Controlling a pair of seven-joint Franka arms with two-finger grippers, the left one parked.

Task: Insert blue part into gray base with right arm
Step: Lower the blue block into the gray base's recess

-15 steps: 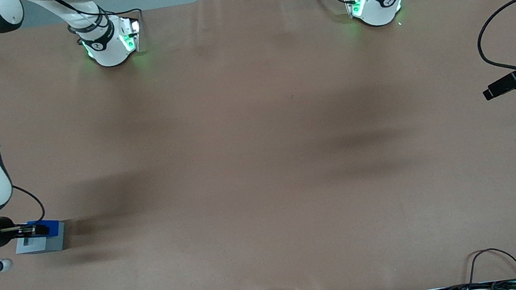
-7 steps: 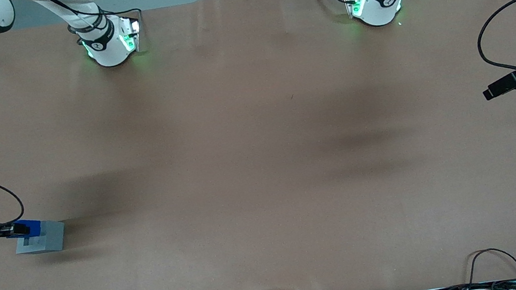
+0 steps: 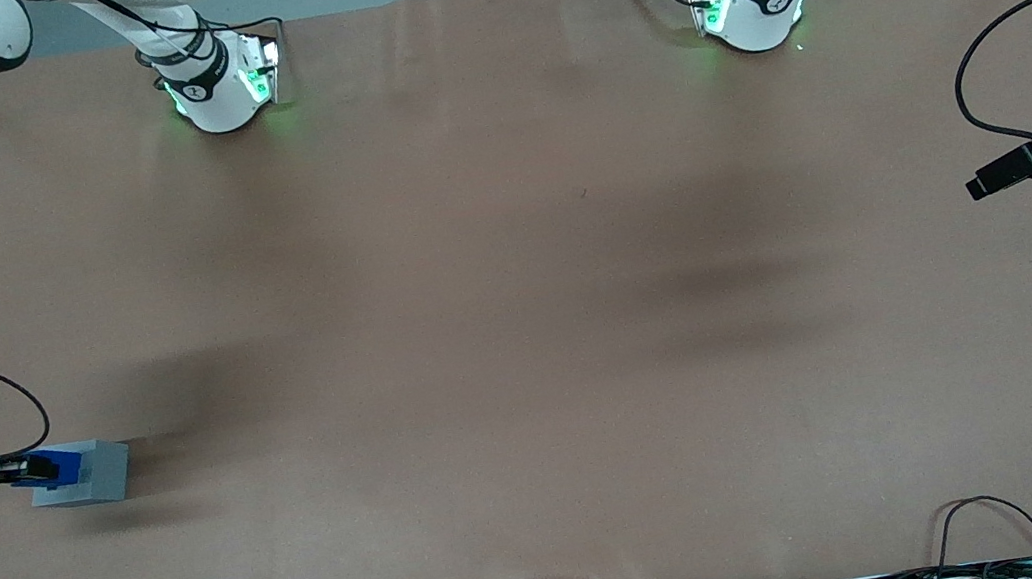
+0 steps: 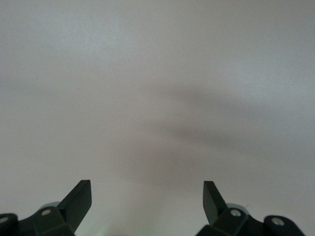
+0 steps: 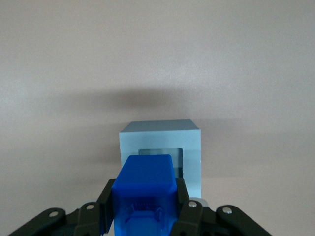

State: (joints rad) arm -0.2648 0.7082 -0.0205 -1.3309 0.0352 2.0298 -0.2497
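My right arm's gripper (image 3: pixel 36 468) is shut on the blue part (image 3: pixel 61 465), a bright blue block held between both black fingers (image 5: pixel 107 201). It hangs over the edge of the gray base (image 3: pixel 91 473) that lies toward the working arm's end of the table. The blue part (image 5: pixel 144 194) fills the space between the jaws, and past it stands the gray base (image 5: pixel 162 147) with its square recess partly visible above the blue block. I cannot tell whether the blue part touches the base.
The brown table (image 3: pixel 522 329) stretches toward the parked arm's end. Both arm bases (image 3: pixel 220 84) stand at the table edge farthest from the front camera, and cables (image 3: pixel 989 526) lie at the nearest edge.
The right arm drew back toward its own end of the table with the blue part, then edged slightly toward the gray base again; the base has not moved.
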